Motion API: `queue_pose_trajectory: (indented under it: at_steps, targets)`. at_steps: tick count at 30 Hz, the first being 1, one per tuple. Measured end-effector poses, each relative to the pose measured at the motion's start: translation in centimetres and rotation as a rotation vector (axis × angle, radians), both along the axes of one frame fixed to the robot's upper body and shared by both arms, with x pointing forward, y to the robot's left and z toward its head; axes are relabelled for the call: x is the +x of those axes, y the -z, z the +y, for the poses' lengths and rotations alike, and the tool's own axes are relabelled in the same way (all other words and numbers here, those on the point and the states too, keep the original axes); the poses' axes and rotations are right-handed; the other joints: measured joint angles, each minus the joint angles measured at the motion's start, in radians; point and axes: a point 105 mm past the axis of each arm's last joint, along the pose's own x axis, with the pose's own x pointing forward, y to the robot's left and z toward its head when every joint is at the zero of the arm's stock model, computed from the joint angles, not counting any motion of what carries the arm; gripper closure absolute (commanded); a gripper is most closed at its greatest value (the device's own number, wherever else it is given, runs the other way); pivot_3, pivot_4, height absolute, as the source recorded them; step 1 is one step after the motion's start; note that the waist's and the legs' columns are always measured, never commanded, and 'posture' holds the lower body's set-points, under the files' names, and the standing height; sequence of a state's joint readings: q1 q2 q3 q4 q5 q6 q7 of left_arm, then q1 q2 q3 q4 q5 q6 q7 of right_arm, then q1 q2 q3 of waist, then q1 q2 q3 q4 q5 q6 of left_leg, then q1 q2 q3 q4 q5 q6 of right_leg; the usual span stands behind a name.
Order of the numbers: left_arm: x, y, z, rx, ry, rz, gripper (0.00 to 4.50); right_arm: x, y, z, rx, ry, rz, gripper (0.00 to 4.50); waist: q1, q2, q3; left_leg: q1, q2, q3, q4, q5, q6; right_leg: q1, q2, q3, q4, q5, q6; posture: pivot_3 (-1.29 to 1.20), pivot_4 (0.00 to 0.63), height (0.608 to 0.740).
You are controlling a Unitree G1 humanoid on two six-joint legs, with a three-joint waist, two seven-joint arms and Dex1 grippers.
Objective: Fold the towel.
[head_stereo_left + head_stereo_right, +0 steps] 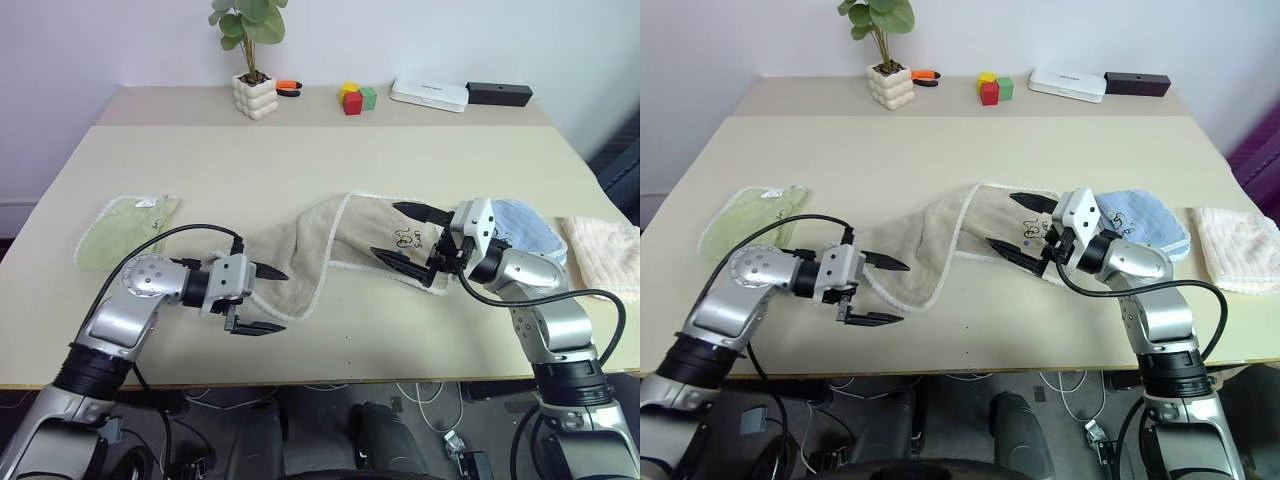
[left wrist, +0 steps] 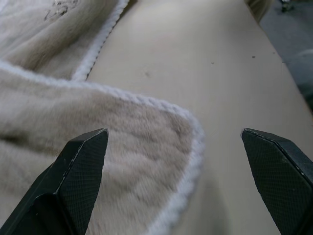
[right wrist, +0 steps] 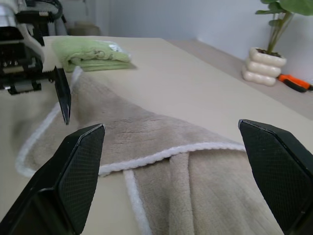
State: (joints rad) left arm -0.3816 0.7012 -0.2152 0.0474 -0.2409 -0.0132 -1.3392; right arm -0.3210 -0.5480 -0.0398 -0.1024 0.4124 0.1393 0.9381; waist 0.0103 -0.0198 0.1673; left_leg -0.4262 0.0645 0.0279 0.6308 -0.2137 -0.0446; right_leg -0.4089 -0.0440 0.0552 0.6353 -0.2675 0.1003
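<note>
Although the beige towel (image 1: 330, 245) lies rumpled mid-table between them, I see my left gripper (image 1: 262, 300) and right gripper (image 1: 412, 235) gaping, holding nothing; I'd judge folding barely begun.

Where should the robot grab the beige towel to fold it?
Probably at the towel's rounded corner with whitish edging, lying flat between the open left gripper's fingers. Slide in low from the robot's left, one finger over and one under. The open right gripper could take the end with the dark mark.
</note>
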Motion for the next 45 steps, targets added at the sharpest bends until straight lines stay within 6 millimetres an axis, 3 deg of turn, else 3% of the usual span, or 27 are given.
queue_pose_trajectory:
  at_steps: [7,8,11,17,24,30,35,41,45]
  targets:
    - [0.1,1.9,-1.1,0.069,0.083,-0.040,0.04,-0.4,-0.1,-0.3,0.003,0.031,-0.015,0.00,0.001,0.000,0.000,0.000,0.000,0.000,0.001,0.000,0.000,0.000,0.000,0.000,0.000,0.000,0.000,0.00,0.150,0.740]
    - [0.2,2.2,-1.1,0.093,0.095,-0.059,0.28,-0.5,-0.1,-0.4,0.003,0.033,-0.016,0.00,0.002,0.000,0.000,0.000,0.000,0.000,0.000,0.000,0.000,0.000,0.000,0.000,0.000,0.000,0.000,0.00,0.150,0.740]
    - [0.6,2.2,-1.7,0.122,0.133,-0.104,1.32,-0.5,-0.2,-0.4,0.005,0.039,-0.022,0.00,0.002,0.000,0.000,0.000,0.000,0.000,0.001,0.000,0.000,0.001,0.000,0.000,0.000,0.000,0.000,0.00,0.150,0.740]
    - [0.3,2.8,-2.9,0.124,0.152,-0.086,4.40,-0.4,-0.3,-0.5,0.010,0.053,-0.028,0.00,0.002,0.000,0.000,0.000,0.000,0.000,0.001,0.000,0.000,0.001,0.000,0.000,0.001,0.000,0.000,0.00,0.150,0.740]
    - [-0.4,2.0,-2.3,0.067,0.119,0.022,4.46,0.1,-0.8,-0.6,0.008,0.069,-0.064,0.00,-0.002,0.000,0.000,0.000,0.000,-0.001,0.000,0.000,0.000,0.000,0.001,0.000,0.001,0.000,0.001,0.00,0.150,0.740]
    - [0.1,-2.0,-0.1,-0.100,0.025,0.073,4.46,3.1,-1.5,-2.0,-0.017,0.207,-0.113,0.00,-0.007,0.000,0.000,0.000,0.000,-0.001,0.000,0.000,0.000,0.000,0.001,0.000,0.002,0.000,0.000,0.00,0.150,0.740]
    - [-1.0,-4.9,1.9,-0.238,-0.021,0.110,4.46,5.7,0.0,-3.7,-0.074,0.343,-0.069,0.00,-0.011,0.001,0.000,0.000,0.000,-0.001,0.000,0.000,0.000,-0.001,0.001,0.000,0.003,0.000,0.001,0.00,0.150,0.740]
    - [-2.9,-3.7,4.0,-0.258,-0.120,0.185,4.46,8.9,1.6,-6.2,-0.129,0.530,0.063,0.00,-0.026,0.001,0.000,0.001,0.000,-0.001,-0.001,0.000,0.000,-0.001,0.000,0.000,0.005,0.000,0.001,0.00,0.150,0.740]
    - [-3.5,-3.1,4.7,-0.286,-0.167,0.223,4.46,9.8,3.1,-6.2,-0.113,0.571,0.188,0.00,-0.027,0.001,0.000,0.000,0.000,-0.001,-0.001,0.000,0.000,-0.002,0.000,0.000,0.005,-0.001,0.001,0.00,0.150,0.740]
